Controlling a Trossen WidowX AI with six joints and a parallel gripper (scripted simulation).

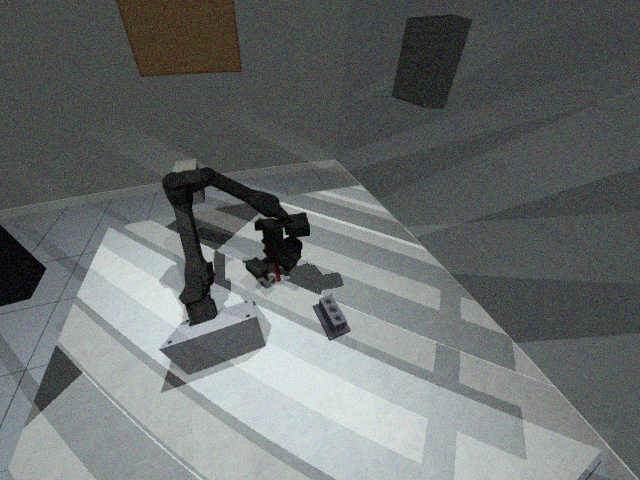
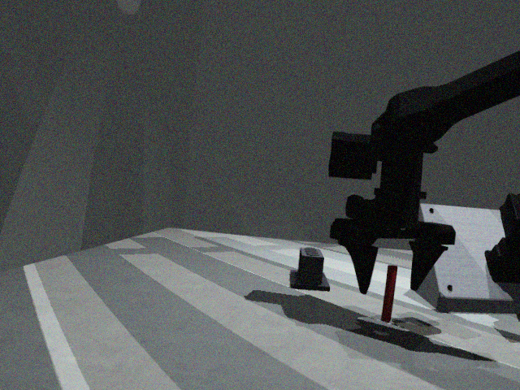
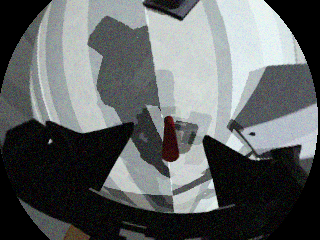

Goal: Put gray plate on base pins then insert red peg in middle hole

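The gray plate (image 1: 332, 311) (image 2: 310, 267), a thick block with holes along its top, sits on the dark base (image 1: 339, 335) (image 2: 308, 287) and looks flat on it. The base's edge also shows at the top of the wrist view (image 3: 186, 12). The red peg (image 1: 277, 272) (image 2: 389, 293) (image 3: 170, 142) stands upright on the table, apart from the base. My gripper (image 2: 388, 292) (image 3: 169, 132) is wide open above the peg, pointing down, with one finger on each side. The peg's top is between the fingertips and neither finger appears to touch it.
The white slanted mount (image 1: 217, 343) (image 2: 465, 252) of the arm stands close to the peg on the table. A pale box (image 1: 185, 165) stands behind the arm. A dark box (image 1: 431, 62) and an orange panel (image 1: 186, 36) are in the background. Striped shadows cross the table.
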